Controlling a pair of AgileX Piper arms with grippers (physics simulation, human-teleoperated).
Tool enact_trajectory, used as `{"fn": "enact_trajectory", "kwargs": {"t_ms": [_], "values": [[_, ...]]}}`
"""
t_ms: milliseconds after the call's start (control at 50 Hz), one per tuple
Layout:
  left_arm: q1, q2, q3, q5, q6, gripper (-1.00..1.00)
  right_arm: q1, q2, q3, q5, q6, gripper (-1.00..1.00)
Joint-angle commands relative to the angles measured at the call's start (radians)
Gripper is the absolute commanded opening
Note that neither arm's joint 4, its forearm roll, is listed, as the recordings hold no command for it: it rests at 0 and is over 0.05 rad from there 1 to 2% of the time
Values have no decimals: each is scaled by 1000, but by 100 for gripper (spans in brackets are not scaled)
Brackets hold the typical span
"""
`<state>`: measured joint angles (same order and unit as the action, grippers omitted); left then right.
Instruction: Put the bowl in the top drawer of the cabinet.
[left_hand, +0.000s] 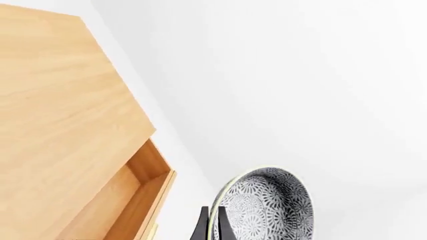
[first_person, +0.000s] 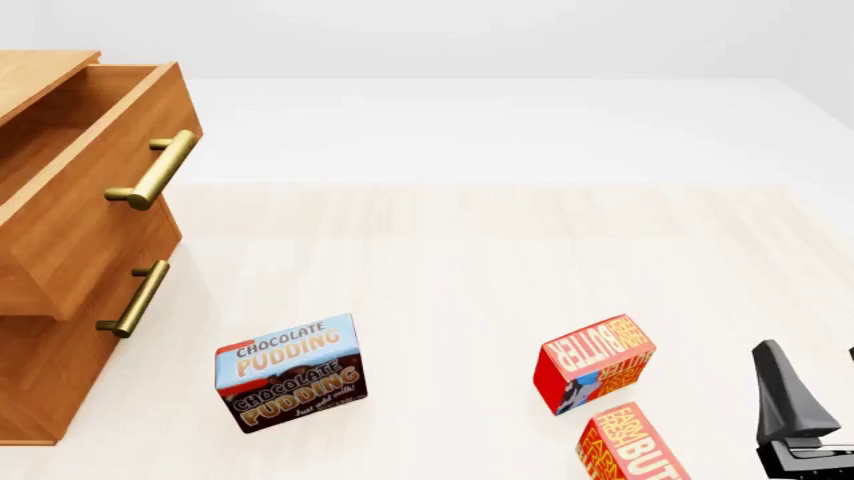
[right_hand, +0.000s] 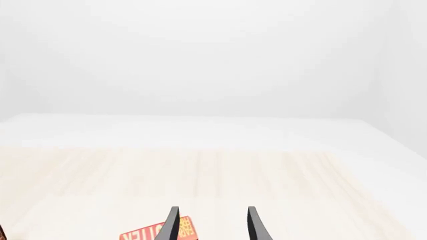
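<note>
The top drawer (first_person: 94, 170) stands open, the left fingers (left_hand: 212, 225) pinch the bowl (left_hand: 267, 207) aloft beside it, not yet inside, while the right fingers (right_hand: 212, 225) idle, apart and empty.

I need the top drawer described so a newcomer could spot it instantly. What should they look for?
Start at the big brown wooden cabinet on the table's left side in the front view. The top drawer is its upper front, pulled open and jutting out. Its long brass bar handle sits higher than the lower drawer's handle, whose drawer is closed.
</note>
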<state>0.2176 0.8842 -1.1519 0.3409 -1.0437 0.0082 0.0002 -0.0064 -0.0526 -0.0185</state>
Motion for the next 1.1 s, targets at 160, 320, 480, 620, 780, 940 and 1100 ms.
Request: {"fn": "enact_trajectory", "kwargs": {"t_ms": [160,320,480,620,780,940,1100], "values": [[65,96,-43,91,-49,-100,1,0,0,-1,1,100],[64,90,28,154,-150,-100,1,0,0,0,-1,100],[104,141,-57,165,-123,-100,3,0,0,-1,1,100],[145,188,-116,191,-114,-100,3,0,0,-2,0,100],[189,250,-244,242,-118,-100,3,0,0,-2,-1,100],[217,318,-350,396,-102,-100,4,0,0,-3,0,100],[217,347,-372,505,-62,-100,4,0,0,-2,0,100]]}}
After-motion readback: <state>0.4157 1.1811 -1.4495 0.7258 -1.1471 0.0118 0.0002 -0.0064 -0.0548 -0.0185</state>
